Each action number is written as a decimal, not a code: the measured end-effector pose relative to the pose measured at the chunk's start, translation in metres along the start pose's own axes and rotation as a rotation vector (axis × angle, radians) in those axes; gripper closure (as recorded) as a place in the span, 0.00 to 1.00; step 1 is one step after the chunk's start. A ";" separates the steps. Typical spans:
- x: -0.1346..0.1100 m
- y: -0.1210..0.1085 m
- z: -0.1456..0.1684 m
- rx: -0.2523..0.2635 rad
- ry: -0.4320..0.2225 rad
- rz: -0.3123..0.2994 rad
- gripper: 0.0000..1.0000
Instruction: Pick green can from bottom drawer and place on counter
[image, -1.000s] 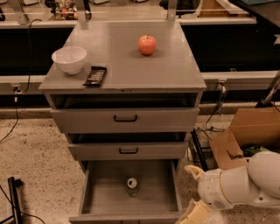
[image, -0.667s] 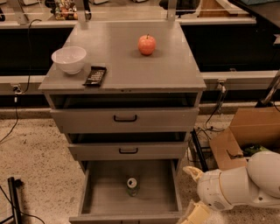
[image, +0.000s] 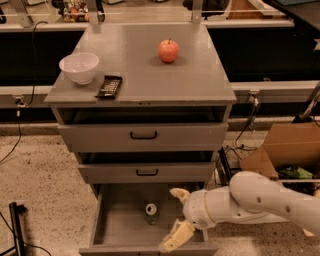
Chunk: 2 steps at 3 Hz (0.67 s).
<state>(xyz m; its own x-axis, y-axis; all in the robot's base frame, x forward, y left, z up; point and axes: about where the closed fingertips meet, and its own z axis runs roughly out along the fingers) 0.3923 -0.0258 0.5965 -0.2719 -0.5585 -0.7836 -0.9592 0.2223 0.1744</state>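
Observation:
The green can (image: 151, 213) stands upright on the bare floor of the open bottom drawer (image: 115, 229), silver top up. My gripper (image: 176, 216) comes in from the right on a white arm and hovers over the drawer's right half, just right of the can and not touching it. Its two tan fingers are spread apart, one at the top (image: 178, 193) and one at the bottom (image: 175, 237). The grey counter (image: 142, 65) tops the cabinet above.
On the counter are a red apple (image: 168, 50), a white bowl (image: 79, 67) and a black remote-like object (image: 109, 86). Two shallower drawers with black handles (image: 143, 135) sit above, pulled out a little. A cardboard box (image: 285, 150) stands on the floor to the right.
My arm and gripper have moved left, from beside the drawer's right wall to over the drawer and close to the can. The can has not moved.

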 end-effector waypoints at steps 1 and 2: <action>0.012 -0.010 0.054 0.032 -0.102 -0.014 0.00; 0.032 -0.016 0.076 0.069 -0.162 -0.027 0.00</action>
<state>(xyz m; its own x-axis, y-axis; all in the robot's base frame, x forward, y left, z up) 0.4048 0.0129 0.5233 -0.2247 -0.4307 -0.8741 -0.9570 0.2664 0.1147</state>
